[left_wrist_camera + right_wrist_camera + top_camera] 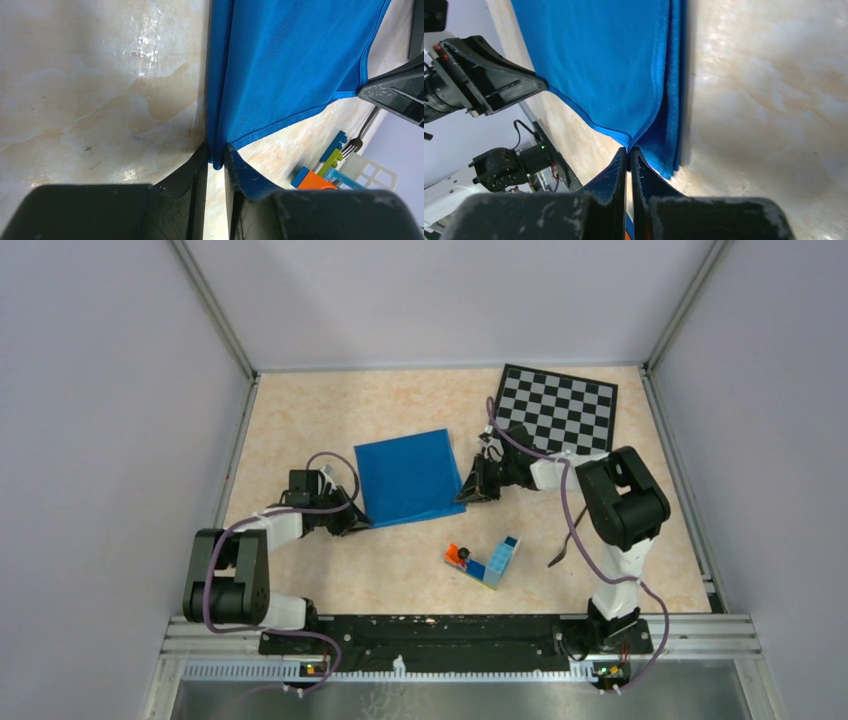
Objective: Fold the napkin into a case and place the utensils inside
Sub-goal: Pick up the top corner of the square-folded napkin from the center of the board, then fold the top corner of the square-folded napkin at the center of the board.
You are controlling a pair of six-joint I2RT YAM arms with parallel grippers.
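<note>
Left fingers [192, 170] and right fingers [616, 172] each pinch just a near corner of the napkin [410, 478] — so thin a bite on slick cloth could slip mid-fold.

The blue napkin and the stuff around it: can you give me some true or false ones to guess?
1. The left gripper and the right gripper each pinch a near corner of the napkin. True.
2. The napkin lies on the chessboard. False: it lies on the table, apart from the chessboard.
3. The fork is tucked inside the napkin. False: it lies bare on the table, right of the toy bricks.
4. The toy bricks sit nearer the arms' bases than the napkin. True.
</note>
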